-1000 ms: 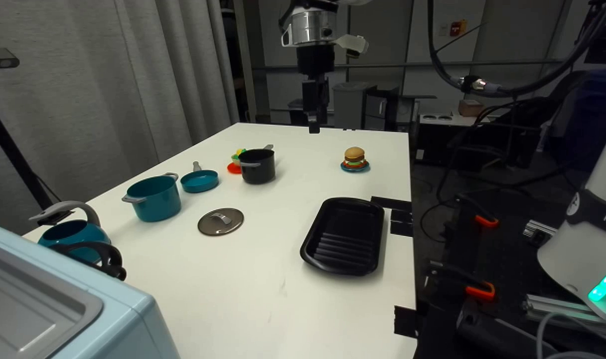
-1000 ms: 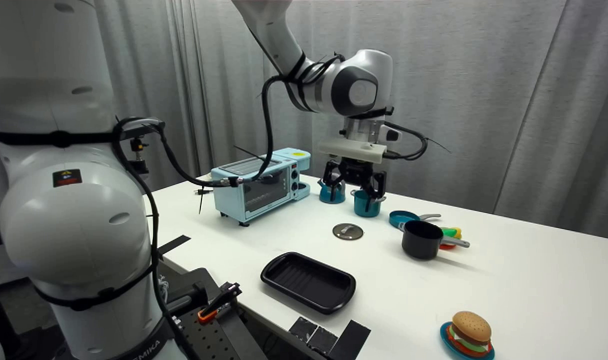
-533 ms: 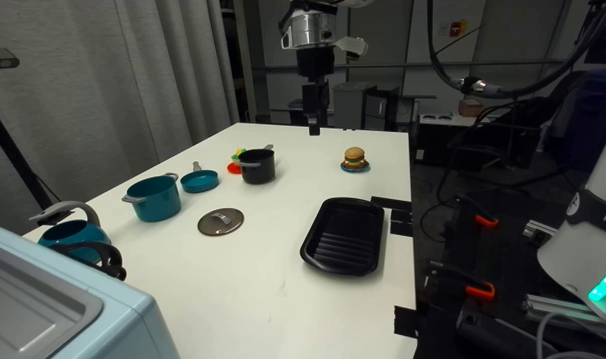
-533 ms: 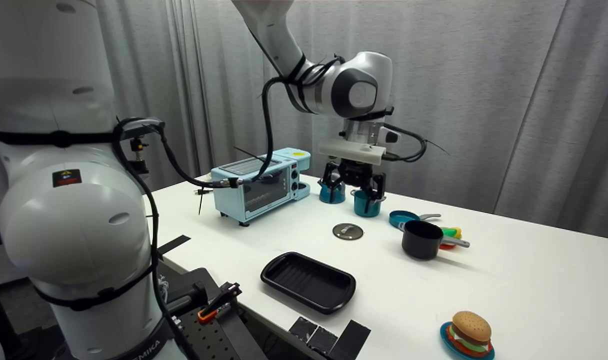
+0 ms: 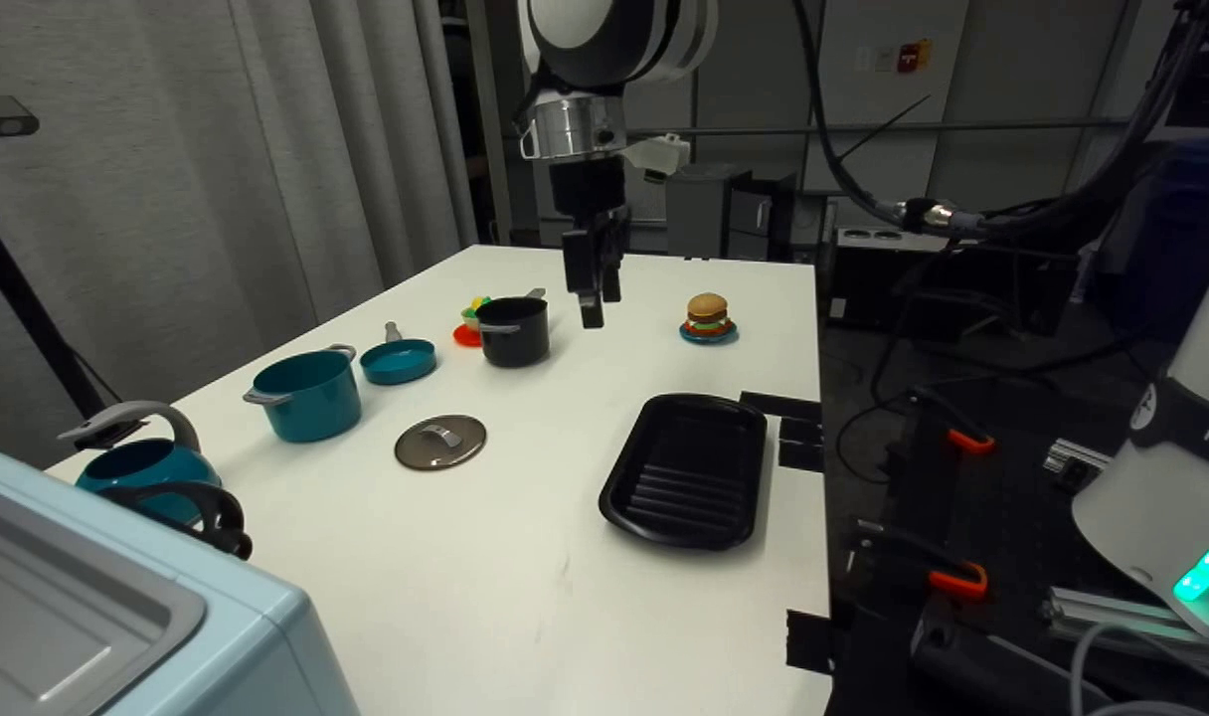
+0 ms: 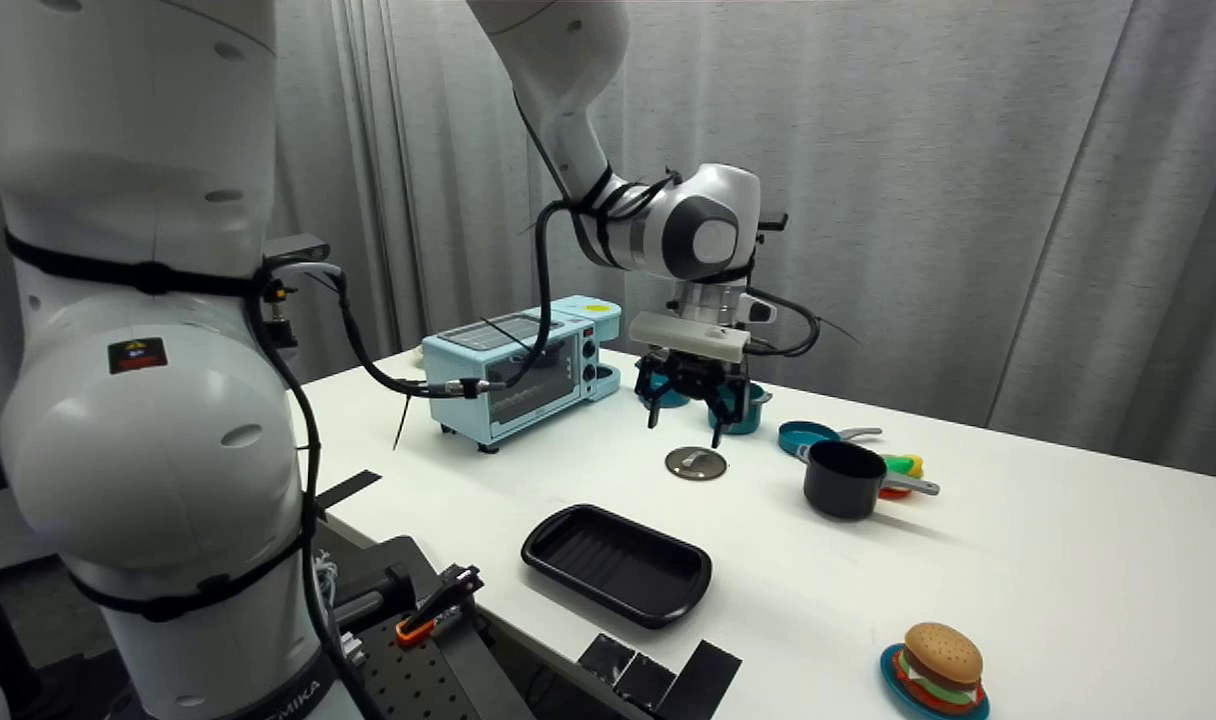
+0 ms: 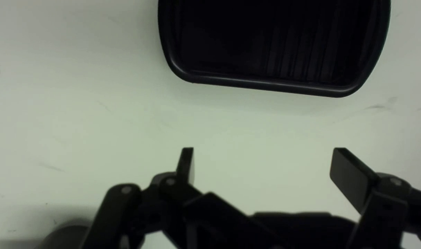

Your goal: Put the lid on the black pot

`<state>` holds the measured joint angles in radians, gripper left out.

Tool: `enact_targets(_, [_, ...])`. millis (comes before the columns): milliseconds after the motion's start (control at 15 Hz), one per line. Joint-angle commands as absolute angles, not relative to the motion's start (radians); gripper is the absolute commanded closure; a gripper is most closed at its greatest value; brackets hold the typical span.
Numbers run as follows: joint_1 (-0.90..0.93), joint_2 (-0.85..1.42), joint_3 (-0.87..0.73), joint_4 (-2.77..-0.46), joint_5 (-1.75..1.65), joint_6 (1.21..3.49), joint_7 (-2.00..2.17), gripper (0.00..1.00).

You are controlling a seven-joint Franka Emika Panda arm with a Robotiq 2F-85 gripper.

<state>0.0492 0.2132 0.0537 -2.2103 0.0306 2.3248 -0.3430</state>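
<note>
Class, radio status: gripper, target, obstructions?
Black gripper open, empty. Round brownish lid flat on white table, off black cylindrical pot. Black rectangular pan not between them.

In an exterior view I see the table [image 6: 1048, 560] carrying oven [image 6: 523, 375] left, lid [image 6: 696, 464] mid-frame, grill pan [image 6: 618, 566] lower centre, black pot [image 6: 840, 490] right, plate [image 6: 890, 672] lower right.

A robotics lab. A Franka arm [image 6: 148, 430], a pole-mounted camera [image 5: 3, 119] and grey curtains [image 6: 918, 210] flank the bench [image 6: 1058, 550].
</note>
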Motion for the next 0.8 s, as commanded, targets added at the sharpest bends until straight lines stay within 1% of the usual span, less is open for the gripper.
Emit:
enact_targets(0, [0.072, 0.330, 0.079, -2.091, -0.017, 2.335, -0.277, 0.00])
enact_targets(333, [0.108, 0.462, 0.096, -1.958, -0.047, 2.358, -0.184, 0.00])
enact_targets(733, [0.129, 0.592, 0.096, -1.828, -0.043, 2.457, -0.121, 0.00])
